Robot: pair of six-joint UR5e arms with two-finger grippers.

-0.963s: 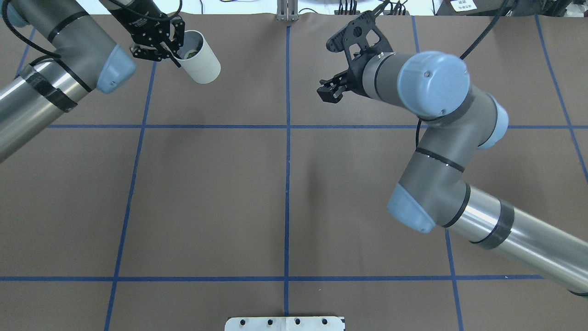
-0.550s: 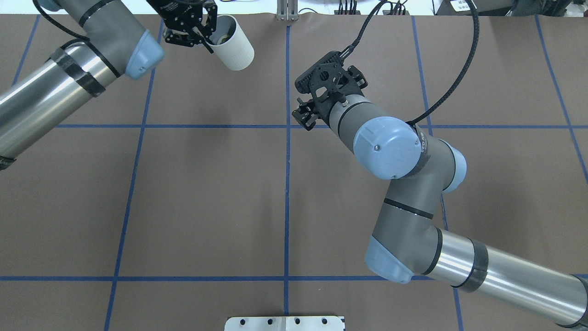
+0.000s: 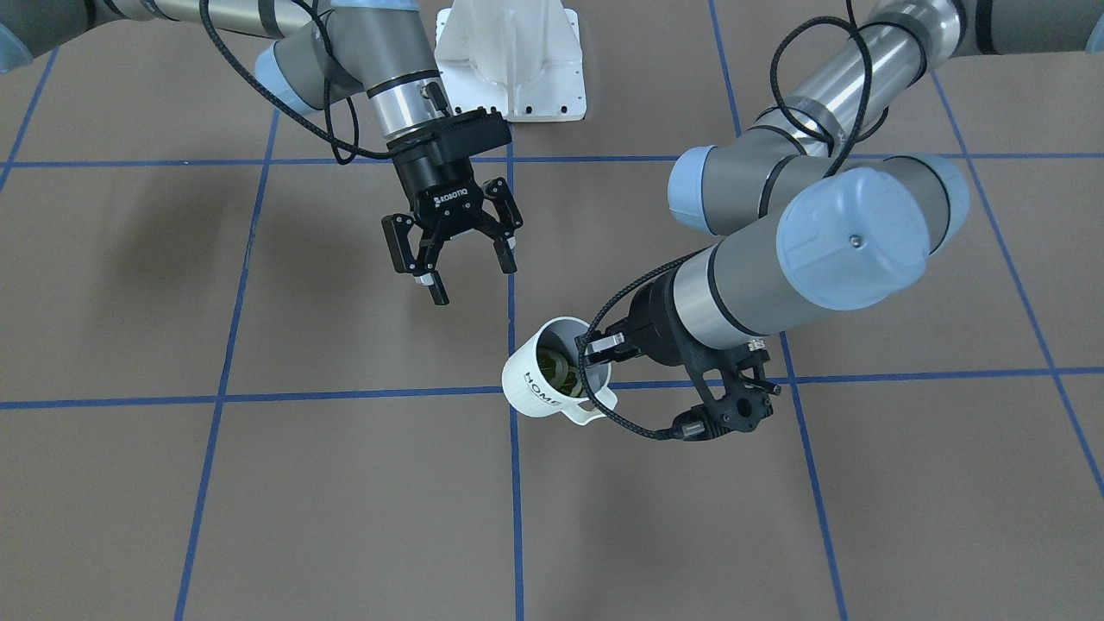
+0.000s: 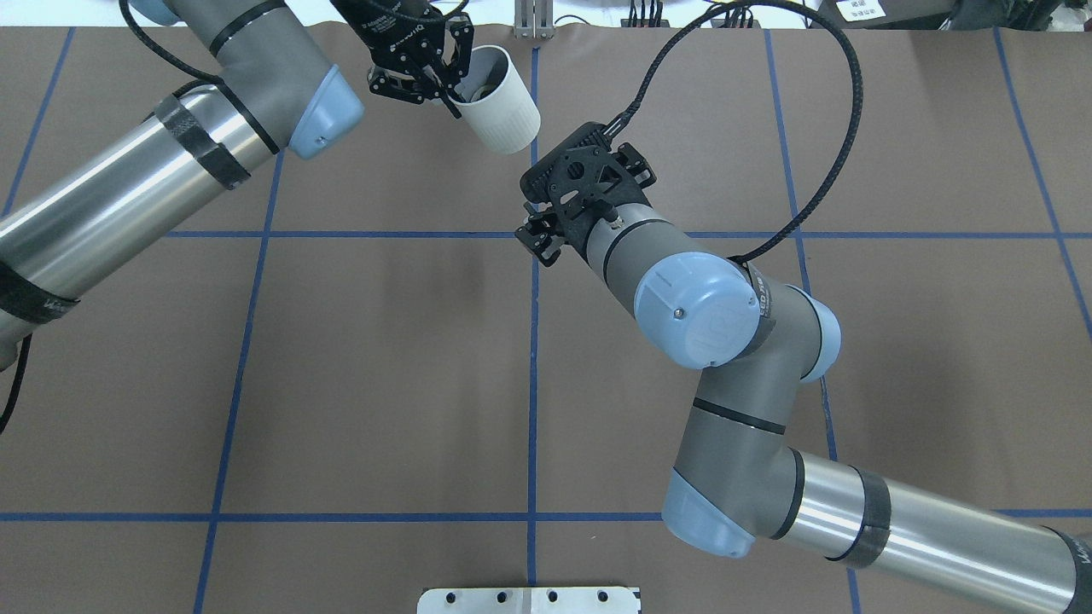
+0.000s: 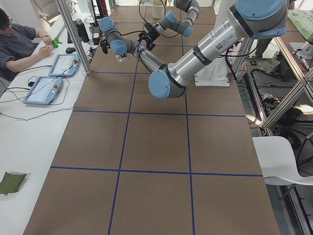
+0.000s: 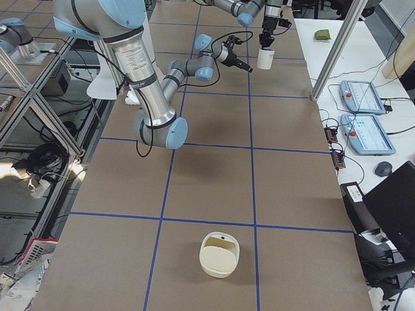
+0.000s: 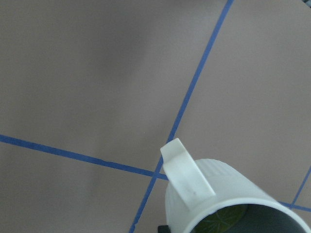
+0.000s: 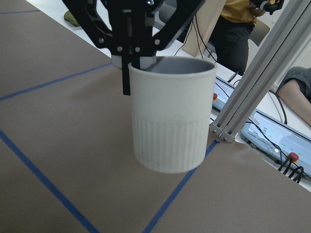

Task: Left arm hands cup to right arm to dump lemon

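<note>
Left tool clamped on the rim of the cup, held near-upright above the desk centre line so the lemon sits inside; right tool, fingers apart, faces it, probably to take the body.

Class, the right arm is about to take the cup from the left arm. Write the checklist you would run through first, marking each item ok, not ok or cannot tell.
1. Left gripper shut on the rim of the cup: ok.
2. Lemon inside the cup: ok.
3. Cup held clear of the table: ok, judging by the right wrist view.
4. Right gripper open: ok.
5. Handle on the side away from the right gripper: ok.
6. Right gripper placed around the cup: not ok, it is apart from the cup.
</note>
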